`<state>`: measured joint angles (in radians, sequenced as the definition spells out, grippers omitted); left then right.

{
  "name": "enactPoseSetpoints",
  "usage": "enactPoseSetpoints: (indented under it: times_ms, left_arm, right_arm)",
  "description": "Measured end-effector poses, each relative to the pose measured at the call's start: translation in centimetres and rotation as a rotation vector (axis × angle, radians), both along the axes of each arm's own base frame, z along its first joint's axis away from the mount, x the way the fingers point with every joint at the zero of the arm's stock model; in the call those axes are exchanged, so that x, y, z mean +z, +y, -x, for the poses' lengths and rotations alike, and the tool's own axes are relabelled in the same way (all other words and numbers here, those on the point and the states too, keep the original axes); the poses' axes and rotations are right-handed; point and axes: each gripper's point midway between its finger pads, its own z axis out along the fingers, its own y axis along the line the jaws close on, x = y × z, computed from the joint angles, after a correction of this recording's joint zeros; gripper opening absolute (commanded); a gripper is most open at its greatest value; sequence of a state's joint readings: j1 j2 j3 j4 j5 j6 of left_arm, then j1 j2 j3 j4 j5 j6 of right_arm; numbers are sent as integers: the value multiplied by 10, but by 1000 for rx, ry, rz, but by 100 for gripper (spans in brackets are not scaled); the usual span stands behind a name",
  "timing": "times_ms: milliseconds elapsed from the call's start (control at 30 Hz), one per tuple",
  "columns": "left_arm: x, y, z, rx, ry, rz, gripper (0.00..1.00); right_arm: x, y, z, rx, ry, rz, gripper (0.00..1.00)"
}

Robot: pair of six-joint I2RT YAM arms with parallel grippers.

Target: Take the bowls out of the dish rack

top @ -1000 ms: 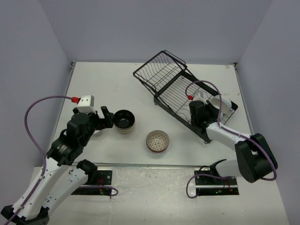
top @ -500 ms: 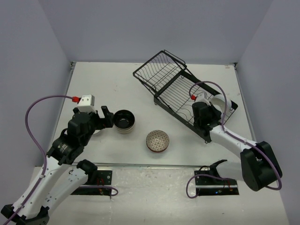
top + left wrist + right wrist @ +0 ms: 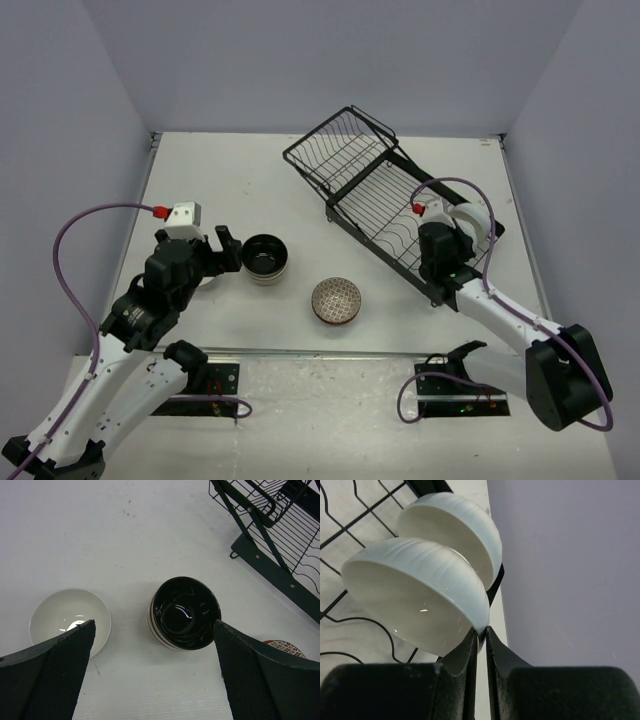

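A: Item: right pincer [image 3: 480,636]. Status?
B: Newly pinched onto rim of white bowl [image 3: 415,600], at 4 o'clock end of dish rack [image 3: 370,190]; lift looks ready. Second white bowl [image 3: 455,525] just behind.
A: Room?
B: Rack edge and wall [image 3: 570,580] close at 3 o'clock; open surface [image 3: 230,180] toward 9. Left pincer [image 3: 152,627] spread above black-lined bowl [image 3: 184,612].

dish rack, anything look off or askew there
The dish rack lies diagonal on the table, its far wire section tipped up. At its near right end the right gripper pinches the rim of a white bowl tilted on edge, a second bowl behind it. Nothing looks broken or spilled.
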<state>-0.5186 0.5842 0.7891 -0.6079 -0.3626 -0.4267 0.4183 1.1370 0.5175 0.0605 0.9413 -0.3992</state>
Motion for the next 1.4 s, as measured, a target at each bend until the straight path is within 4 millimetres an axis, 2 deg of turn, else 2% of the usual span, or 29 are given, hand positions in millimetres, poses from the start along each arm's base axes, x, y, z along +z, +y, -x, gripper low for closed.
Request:
enactPoseSetpoints:
  times_ms: [200,333,467,667,733,800,900,1000,1133,1400]
  left_arm:
    - [0,1,0,5,-1,-2,100]
    - [0,1,0,7,-1,-2,100]
    - [0,1,0,8,0,-3,100]
    - [-2,1,-1,8,6,-7,100]
    - [-3,1,-2,8,9,-10,100]
    - [-3,1,-2,8,12,-11,100]
    - [-3,1,-2,8,13,-11,100]
    - [-3,1,-2,8,13,-11,100]
    - [-4,0,-2,7,16,-13,100]
    - [-5,0,-3,7,20,-15,100]
  right_arm:
    - [31,4,-11,-2,-168,-57,0]
    - [42,5,-13,-3,-227,-85,0]
    - [37,7,-14,2,-220,-112,0]
    - [11,15,-10,-19,-164,-233,0]
    - [9,22,-9,-53,-168,-343,19]
    - [16,32,-12,-76,-182,-464,39]
    - [23,45,-16,-99,-187,-631,48]
    - [13,35,-12,-171,-159,-764,49]
    - [-3,15,7,-304,-119,-864,50]
    - [-16,6,32,-426,-139,-1022,52]
